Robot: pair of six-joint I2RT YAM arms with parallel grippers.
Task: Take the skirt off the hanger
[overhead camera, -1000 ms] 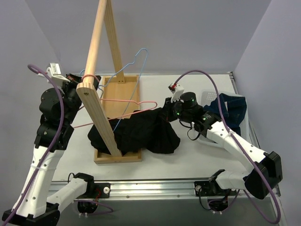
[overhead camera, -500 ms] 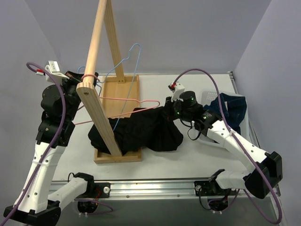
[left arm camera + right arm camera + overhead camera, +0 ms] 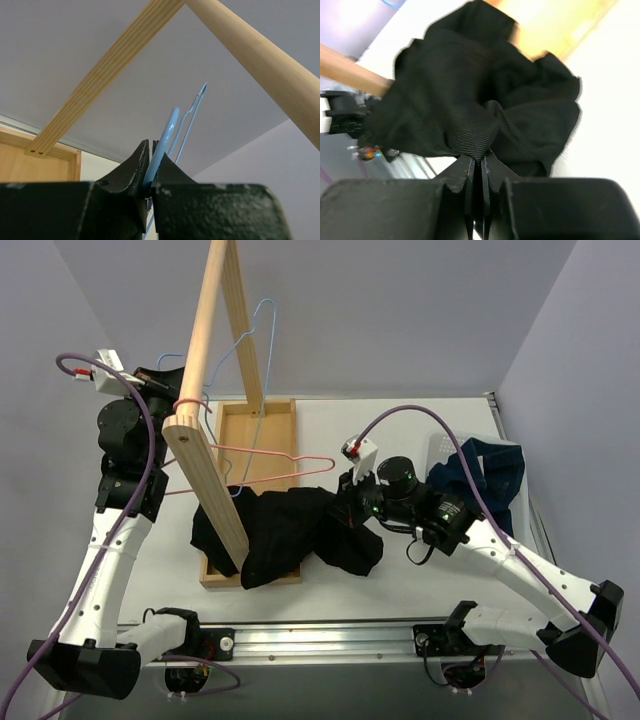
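Black skirt point(image 3: 290, 530) lies heaped across the wooden rack base point(image 3: 262, 425) and the surface point(image 3: 420, 430), a fold pinched in the right hand point(image 3: 479, 165), apparently to drag it clear. Meanwhile the left hand point(image 3: 151, 150) is clamped on the blue wire hanger point(image 3: 167, 132), holding it high, away from the cloth.

We see a wooden clothes rack point(image 3: 203, 340), its round rod slanting up, standing in a shallow wooden base tray point(image 3: 270, 428) on the white table point(image 3: 330, 425). Near the table's right edge sits a white basket point(image 3: 440, 445) with a dark blue garment point(image 3: 490, 475) bunched in it.
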